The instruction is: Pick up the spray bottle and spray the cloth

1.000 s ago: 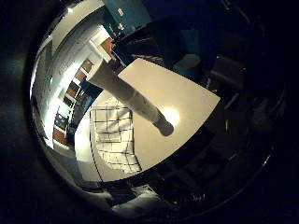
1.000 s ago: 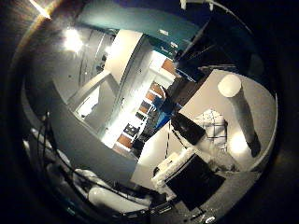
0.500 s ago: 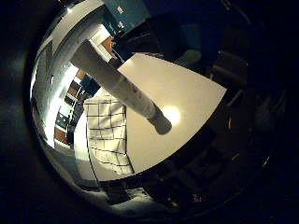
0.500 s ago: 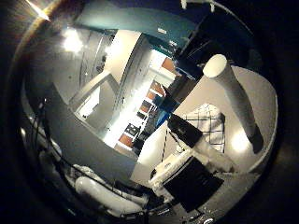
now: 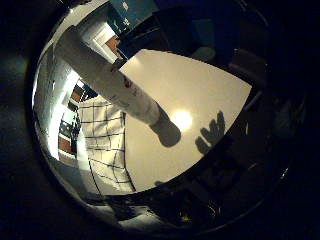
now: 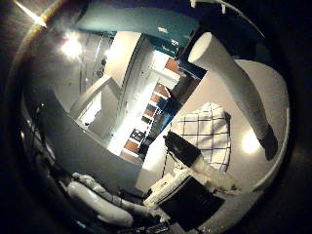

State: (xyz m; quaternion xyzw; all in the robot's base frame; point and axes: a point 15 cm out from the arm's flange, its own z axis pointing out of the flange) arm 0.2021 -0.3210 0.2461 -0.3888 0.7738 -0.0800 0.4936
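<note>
A tall white spray bottle [image 5: 115, 82] stands upright on a white table [image 5: 200, 85] and looms large in both palm views. A white cloth with a dark check [image 5: 102, 135] lies flat on the table right beside the bottle's base. My right hand [image 6: 195, 168] shows as white and black finger parts reaching in over the cloth's near edge, apart from the bottle. The hand's shadow [image 5: 212, 132] falls on the table beyond the bottle's base with its fingers spread. The hand is open and holds nothing.
The table's edge [image 5: 165, 182] runs close behind the cloth. Dark furniture [image 5: 250, 60] stands past the far edge. A teal panel [image 6: 131, 19] and lit shelving [image 6: 141, 131] lie in the room beyond. The white arm [image 6: 92, 195] shows low in the thumb side view.
The bottle has grown larger in both views and the cloth has come nearer: the palm has closed in on the bottle. The hand's shadow now shows on the table.
</note>
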